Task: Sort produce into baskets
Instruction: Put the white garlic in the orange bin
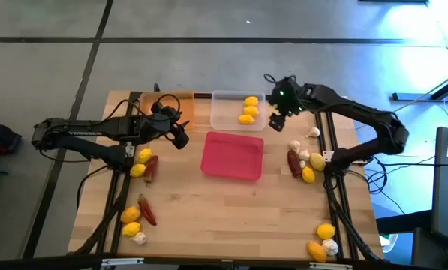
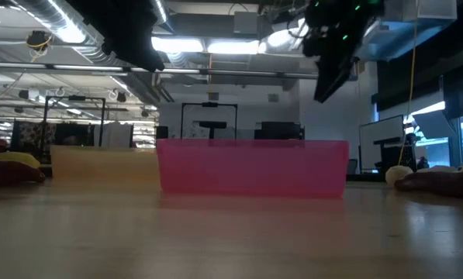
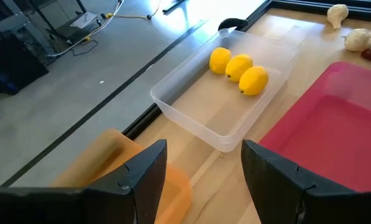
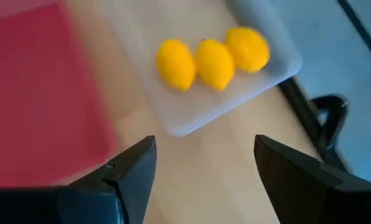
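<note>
Right end effector (image 1: 278, 120), fingers spread and empty, hovers just beside the clear tray (image 1: 227, 112); nearest loose garlic bulb (image 1: 313, 133) lies farther toward the worktop's right edge.

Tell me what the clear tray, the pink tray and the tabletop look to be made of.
Clear tray: likely thin plastic, translucent and smooth; the wood shows through its floor.
Pink tray: probably plastic too, near-opaque with a soft sheen and rounded moulded corners.
Tabletop: light wood, apparently butcher-block; plank seams and grain show, finish matte.
</note>
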